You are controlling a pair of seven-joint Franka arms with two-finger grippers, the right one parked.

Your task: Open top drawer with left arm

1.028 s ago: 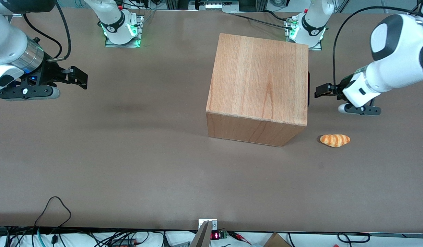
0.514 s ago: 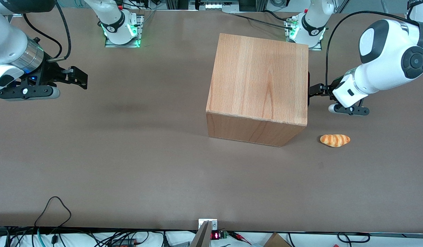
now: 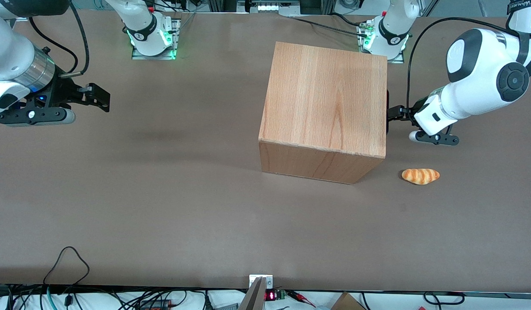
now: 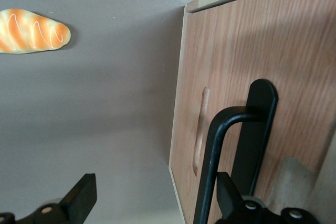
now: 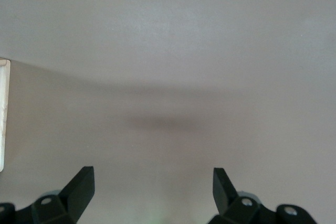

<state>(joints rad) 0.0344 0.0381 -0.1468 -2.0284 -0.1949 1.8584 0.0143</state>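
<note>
My end effector (image 4: pixel 152 203) is released, fingers spread either side of the black bar handle (image 4: pixel 218 150) — placed so closing would grip it. The top drawer (image 4: pixel 231 51) sits shut in the wooden box (image 3: pixel 325 101), near the desk's (image 3: pixel 162 193) working-arm end — bread roll (image 3: pixel 420 176) just beside.

White rounded left arm (image 3: pixel 472 92), black joint caps, black cable, black claw (image 3: pixel 393 113)

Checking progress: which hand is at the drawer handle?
The left arm's hand, open around the top drawer black handle; the other hand hangs away from the box.
</note>
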